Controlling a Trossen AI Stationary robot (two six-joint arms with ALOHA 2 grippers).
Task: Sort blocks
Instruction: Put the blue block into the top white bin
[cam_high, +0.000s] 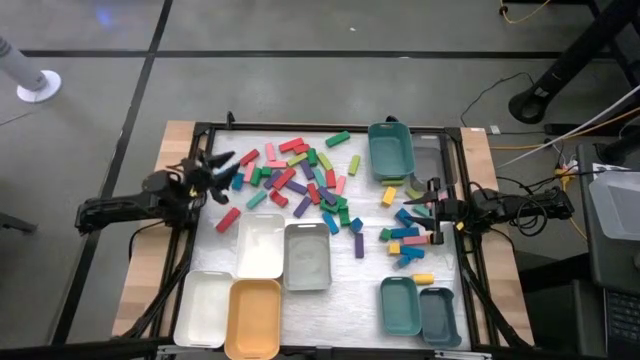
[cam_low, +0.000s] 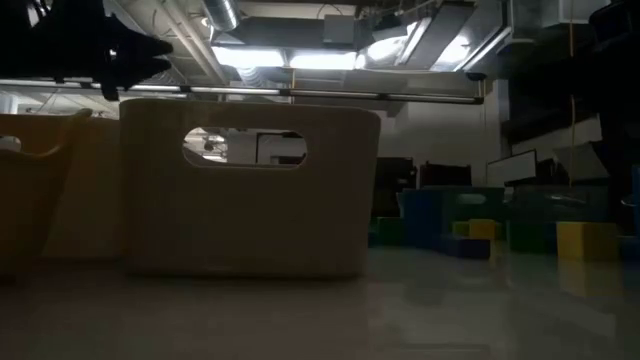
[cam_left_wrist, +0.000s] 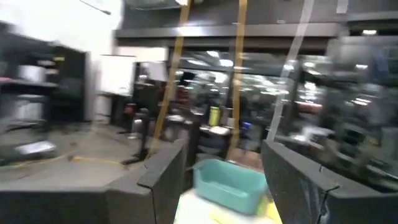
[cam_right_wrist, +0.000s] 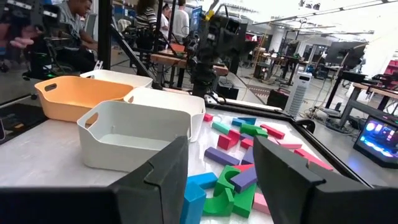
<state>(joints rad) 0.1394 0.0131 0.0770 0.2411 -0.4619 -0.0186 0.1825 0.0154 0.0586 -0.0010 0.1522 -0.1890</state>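
Observation:
Many small coloured blocks (cam_high: 300, 175) lie scattered flat on the white tabletop, with a second cluster (cam_high: 405, 238) nearer the right side. In the right wrist view the blocks (cam_right_wrist: 239, 140) lie below and beyond the fingers. My left gripper (cam_high: 222, 167) hovers open at the left edge of the pile, raised above the table, and nothing sits between its fingers (cam_left_wrist: 224, 149). My right gripper (cam_high: 412, 207) stands open over the right cluster, pointing level toward the table's left, also with nothing between its fingers (cam_right_wrist: 221, 146).
A teal tray (cam_high: 390, 150) and a grey tray (cam_high: 428, 165) stand at the far right. White (cam_high: 260, 245) and grey (cam_high: 307, 255) trays sit mid-table. White (cam_high: 203, 308), orange (cam_high: 254, 318), teal (cam_high: 400, 305) and grey-blue (cam_high: 438, 315) trays line the near edge. People show beyond the table (cam_right_wrist: 74, 25).

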